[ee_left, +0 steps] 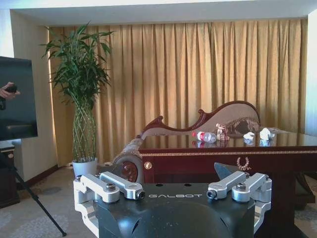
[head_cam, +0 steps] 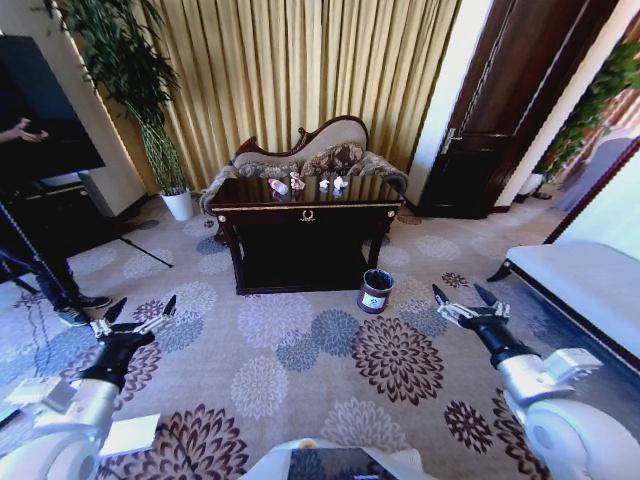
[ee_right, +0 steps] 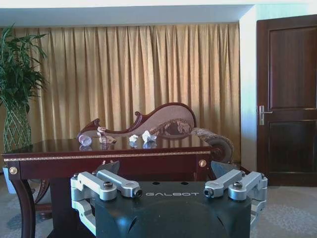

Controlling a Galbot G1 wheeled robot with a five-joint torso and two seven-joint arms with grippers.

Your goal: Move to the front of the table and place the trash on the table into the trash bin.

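Hovering high over carpet, left gripper (head_cam: 134, 322) and right gripper (head_cam: 470, 306) both spread wide, empty, robot well short of table (head_cam: 300, 215); bottle (head_cam: 278, 186), wrapper wad (head_cam: 297, 181), paper wads (head_cam: 332, 183) on tabletop; trash bin (head_cam: 376, 291) beside table's front-right leg, reachable once near

table (head_cam: 300, 225), bottle (head_cam: 278, 186) (lying), 2 wads (head_cam: 332, 183)

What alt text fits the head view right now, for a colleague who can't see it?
A dark table holding a bottle and wads stands across patterned carpet, the trash bin at its right front. Both open end effectors, left and right, hover high, well short.
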